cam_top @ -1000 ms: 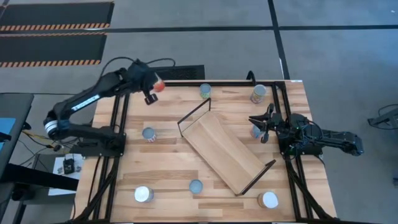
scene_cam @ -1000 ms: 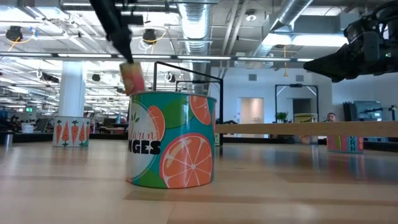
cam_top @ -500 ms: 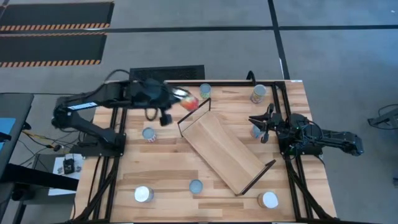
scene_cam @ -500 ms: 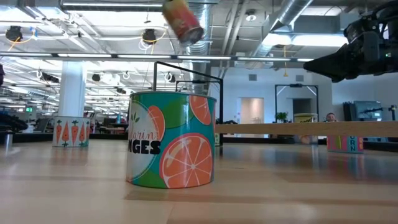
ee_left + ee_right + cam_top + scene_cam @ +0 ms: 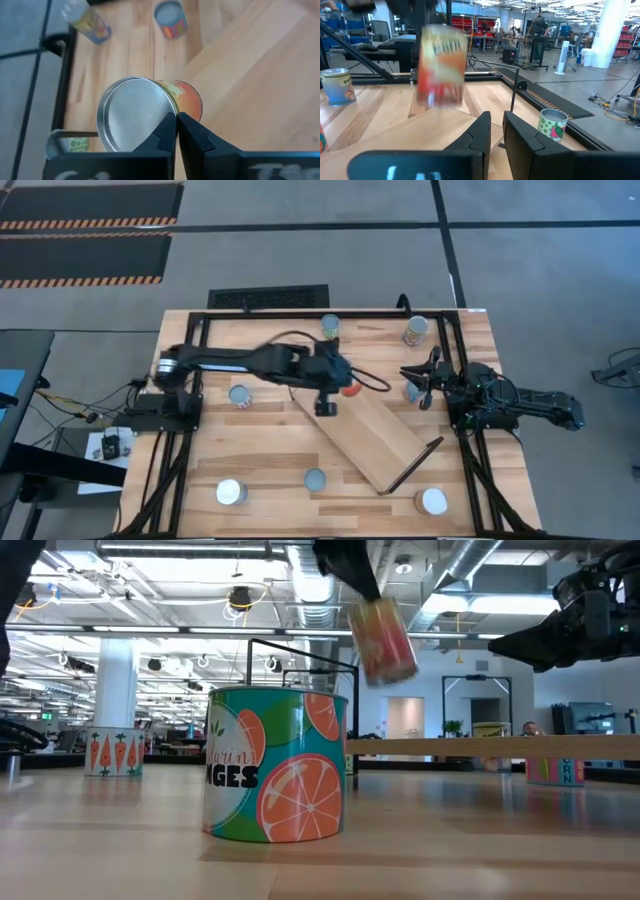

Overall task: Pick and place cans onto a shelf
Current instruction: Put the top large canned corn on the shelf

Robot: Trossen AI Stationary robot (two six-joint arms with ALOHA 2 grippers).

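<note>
Fingers of the left gripper point(image 5: 345, 386) clamp an orange-labelled can point(image 5: 351, 389) above the shelf point(image 5: 375, 430).

You are looking at eight small round-topped cylindrical cans point(image 5: 239, 395), one flat pale-wood shelf board with black wire ends point(image 5: 372, 428), and two dark robot arms point(image 5: 230, 362).

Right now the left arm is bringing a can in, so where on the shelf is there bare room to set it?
The shelf holds no cans; its board is bare from beneath the left claw and its red can to the lower wire frame. The right claw waits beside the shelf's right edge, over a blue-topped can, so that side is tighter.
</note>
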